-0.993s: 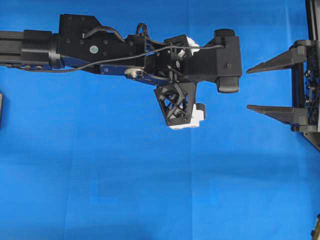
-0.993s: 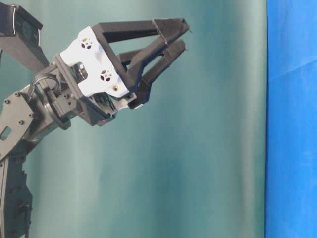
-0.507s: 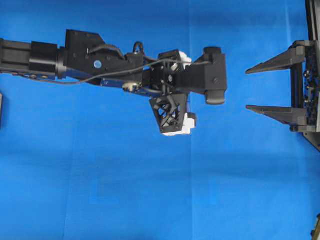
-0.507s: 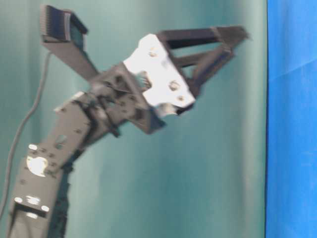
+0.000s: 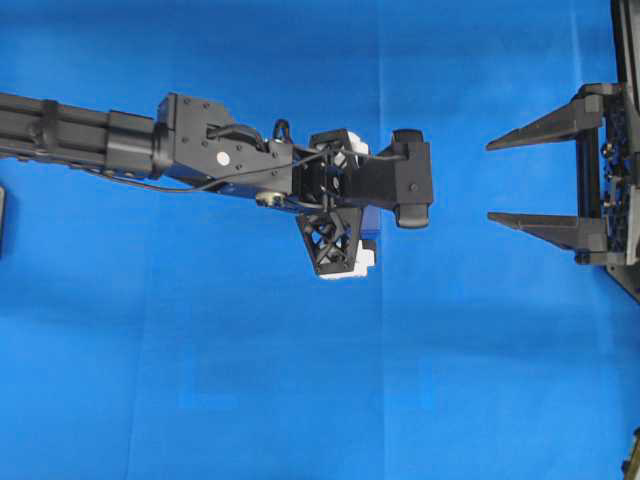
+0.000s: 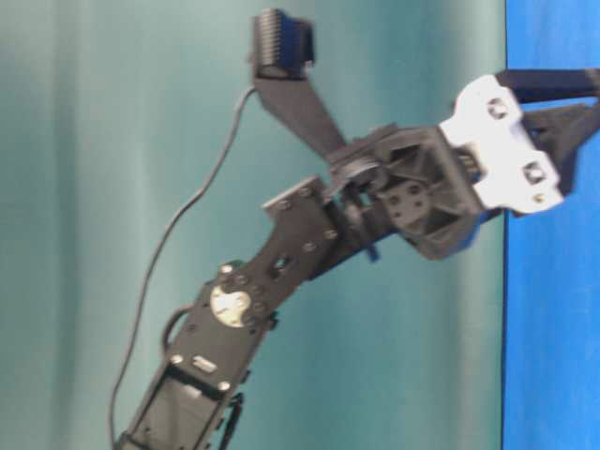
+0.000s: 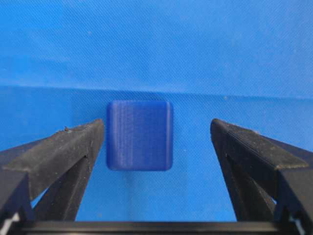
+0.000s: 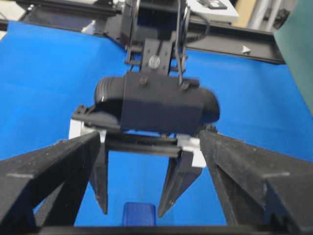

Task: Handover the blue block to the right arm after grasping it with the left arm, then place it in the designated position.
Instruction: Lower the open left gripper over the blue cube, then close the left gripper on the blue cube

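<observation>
While the left gripper (image 7: 156, 147) hangs wide open, the blue block (image 7: 140, 135) sits on the blue tabletop (image 7: 156, 44) at frame centre between its fingers, untouched. It looks rigid, light and smooth, best pinched on its flat sides. The overhead view partly hides it; the right gripper (image 5: 492, 180), open and empty, waits at the right edge.

Table covered by blue cloth (image 5: 300, 380), faintly creased. Teal backdrop curtain (image 6: 112, 141) seen behind. Black frame rail (image 8: 234, 36) glimpsed at far edge.
</observation>
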{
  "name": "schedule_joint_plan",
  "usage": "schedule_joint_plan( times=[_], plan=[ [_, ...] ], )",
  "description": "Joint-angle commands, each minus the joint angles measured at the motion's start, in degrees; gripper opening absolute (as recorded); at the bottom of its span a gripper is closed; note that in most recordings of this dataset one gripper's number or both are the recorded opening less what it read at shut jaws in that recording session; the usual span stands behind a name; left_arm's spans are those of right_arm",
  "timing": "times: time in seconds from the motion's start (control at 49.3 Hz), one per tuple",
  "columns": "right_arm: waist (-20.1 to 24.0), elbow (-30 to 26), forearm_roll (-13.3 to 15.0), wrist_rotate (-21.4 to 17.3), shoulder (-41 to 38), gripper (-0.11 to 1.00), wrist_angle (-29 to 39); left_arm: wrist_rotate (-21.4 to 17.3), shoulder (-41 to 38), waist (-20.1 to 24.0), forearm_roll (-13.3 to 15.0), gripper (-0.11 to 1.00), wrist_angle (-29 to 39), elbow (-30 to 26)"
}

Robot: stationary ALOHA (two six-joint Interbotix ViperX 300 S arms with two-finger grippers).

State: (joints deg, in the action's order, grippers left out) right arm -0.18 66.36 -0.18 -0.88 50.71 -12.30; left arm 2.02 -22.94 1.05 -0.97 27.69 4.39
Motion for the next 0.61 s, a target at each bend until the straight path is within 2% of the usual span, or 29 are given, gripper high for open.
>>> schedule_joint_plan(
  times=[0.0,0.588],
  plan=[
    [-0.2,-1.1,-0.3,-0.1,-0.3,0.95,-0.3,0.1,0.4,-0.3,-0.2,0.93,-1.2,-0.4],
    [-0.2,-1.1,-0.3,-0.1,-0.7,0.95,-0.3,0.1,-2.9,-0.3,-0.1,0.93,-4.7,1.3]
  ],
)
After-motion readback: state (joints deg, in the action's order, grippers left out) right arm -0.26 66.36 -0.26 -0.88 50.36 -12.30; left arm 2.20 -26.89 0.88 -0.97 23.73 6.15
